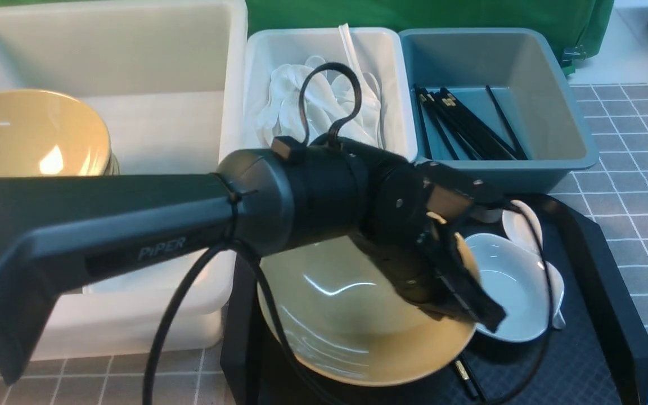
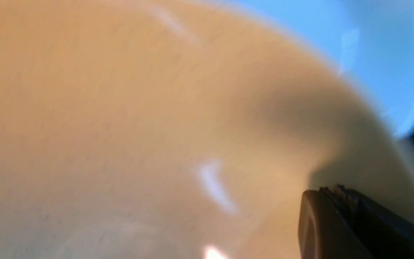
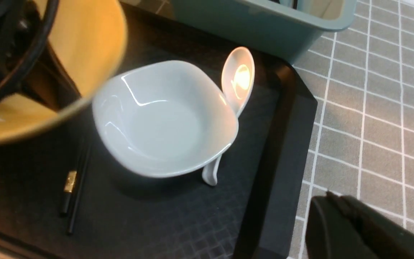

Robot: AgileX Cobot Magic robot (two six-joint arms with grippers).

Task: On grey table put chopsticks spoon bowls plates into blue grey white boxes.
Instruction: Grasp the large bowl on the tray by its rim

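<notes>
Bright overhead light leaves glare streaks on the yellow bowl [image 1: 358, 326] and a hot spot on the white spoon [image 3: 241, 77]. The white dish [image 3: 164, 122] casts a soft shadow. The left wrist view is smeared and unfocused, perhaps too close.

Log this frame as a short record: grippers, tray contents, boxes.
left gripper: at rim of yellow bowl, closed
right gripper: one finger visible, state unclear
black tray: yellow bowl, white dish, spoon, loose chopsticks
large white box: second bowl
small white box: white spoons
blue-grey box: black chopsticks
</notes>
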